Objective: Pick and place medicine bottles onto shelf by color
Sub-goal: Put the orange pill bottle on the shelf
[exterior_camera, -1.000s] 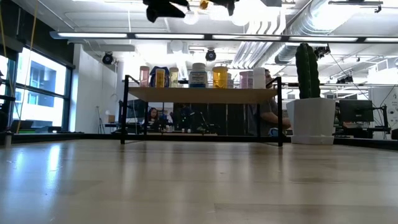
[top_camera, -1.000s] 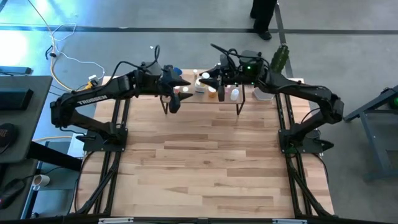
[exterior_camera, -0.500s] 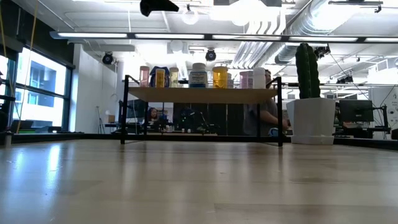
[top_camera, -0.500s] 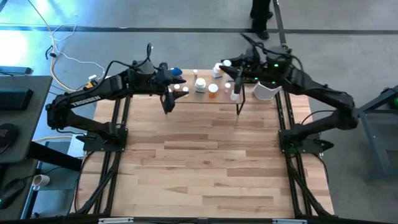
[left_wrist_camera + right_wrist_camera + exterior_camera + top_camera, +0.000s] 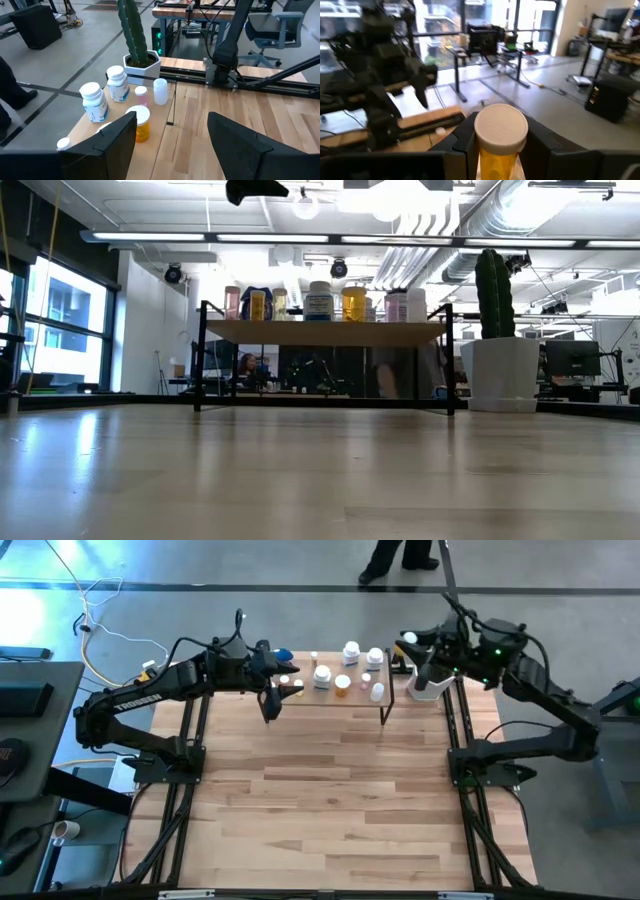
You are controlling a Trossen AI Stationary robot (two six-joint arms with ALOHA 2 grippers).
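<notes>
The shelf (image 5: 330,692) stood at the far edge of the bench (image 5: 320,810), at twelve o'clock in the high view, with the medicine bottles (image 5: 322,675) in a loose row along its light wood top. In the low view the row showed a pinkish bottle (image 5: 232,302), an orange bottle (image 5: 354,303) and a white blue-labelled bottle (image 5: 319,301) among others, all upright on the board.

The left gripper (image 5: 270,675) hovered over the shelf's left end, at about eleven o'clock, its jaws spread wide and holding nothing. In its wrist view an orange white-capped bottle (image 5: 138,123) stood just beyond one dark finger (image 5: 107,145), with two white bottles (image 5: 95,102) and a small clear vial (image 5: 160,91) farther on, near the white pot with a cactus (image 5: 141,64).

The right gripper (image 5: 412,648) was raised beyond the shelf's right end, at about one o'clock, above the plant pot (image 5: 424,688). Its jaws were clenched on an orange bottle with a white ribbed cap (image 5: 501,131), held upright between the fingers (image 5: 465,137).
</notes>
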